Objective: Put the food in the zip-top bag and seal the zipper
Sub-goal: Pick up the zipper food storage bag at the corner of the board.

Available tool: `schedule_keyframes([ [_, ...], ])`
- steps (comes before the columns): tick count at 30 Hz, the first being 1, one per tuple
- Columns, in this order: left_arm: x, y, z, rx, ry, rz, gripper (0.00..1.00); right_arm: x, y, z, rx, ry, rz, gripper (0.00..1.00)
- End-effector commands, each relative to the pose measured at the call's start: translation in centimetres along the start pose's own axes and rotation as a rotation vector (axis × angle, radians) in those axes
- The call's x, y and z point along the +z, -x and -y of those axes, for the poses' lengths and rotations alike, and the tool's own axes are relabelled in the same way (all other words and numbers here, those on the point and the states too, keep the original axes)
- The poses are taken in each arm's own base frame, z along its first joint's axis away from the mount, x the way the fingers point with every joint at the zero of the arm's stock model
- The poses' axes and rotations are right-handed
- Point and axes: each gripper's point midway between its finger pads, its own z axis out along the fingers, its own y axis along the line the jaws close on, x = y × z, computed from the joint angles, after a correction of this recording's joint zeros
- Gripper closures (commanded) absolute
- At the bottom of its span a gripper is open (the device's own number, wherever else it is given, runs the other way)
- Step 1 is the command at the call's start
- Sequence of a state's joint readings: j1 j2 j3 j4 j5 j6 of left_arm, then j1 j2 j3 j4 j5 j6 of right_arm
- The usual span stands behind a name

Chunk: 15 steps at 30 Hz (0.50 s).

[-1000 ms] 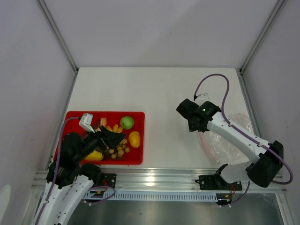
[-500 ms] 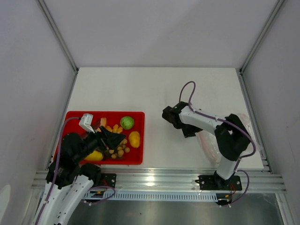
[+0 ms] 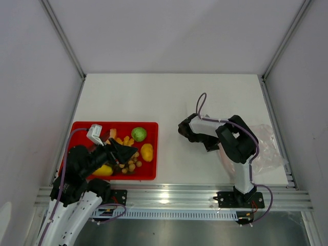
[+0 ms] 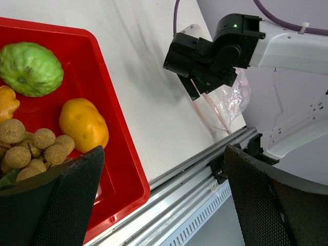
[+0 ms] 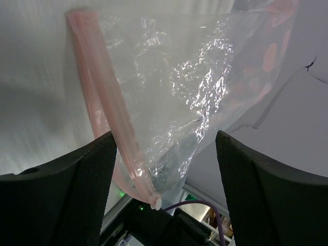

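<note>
On the desk [image 3: 169, 97], the red tray [image 4: 123, 169] at left holds the food [image 3: 138, 134], with the left fingers [image 4: 61, 195] spread empty above it. The zip-top bag [image 5: 179, 92] lies flat near the right edge, the right fingers [image 5: 61, 189] closing over its zipper [image 5: 102, 102]. Pinching both layers could keep the mouth shut, or drag the bag off the desk.

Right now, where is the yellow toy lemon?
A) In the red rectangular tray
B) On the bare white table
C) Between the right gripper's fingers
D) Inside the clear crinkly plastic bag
A: the yellow toy lemon lies in the red rectangular tray, near the green ball, while the clear crinkly plastic bag across the table has no food visible in it.
</note>
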<state>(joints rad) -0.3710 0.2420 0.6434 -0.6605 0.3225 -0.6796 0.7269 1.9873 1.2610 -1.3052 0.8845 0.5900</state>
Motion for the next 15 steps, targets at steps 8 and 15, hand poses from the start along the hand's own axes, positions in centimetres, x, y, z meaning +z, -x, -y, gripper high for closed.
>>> schedule_keyframes([
  [8,0.4,0.0,0.8,0.015,-0.050,-0.018,0.01,2.3,1.0,1.6,0.007,-0.148,0.031,0.26],
  [15,0.5,0.0,0.9,0.013,-0.048,-0.023,0.00,2.9,1.2,1.2,-0.027,-0.187,0.027,0.32],
])
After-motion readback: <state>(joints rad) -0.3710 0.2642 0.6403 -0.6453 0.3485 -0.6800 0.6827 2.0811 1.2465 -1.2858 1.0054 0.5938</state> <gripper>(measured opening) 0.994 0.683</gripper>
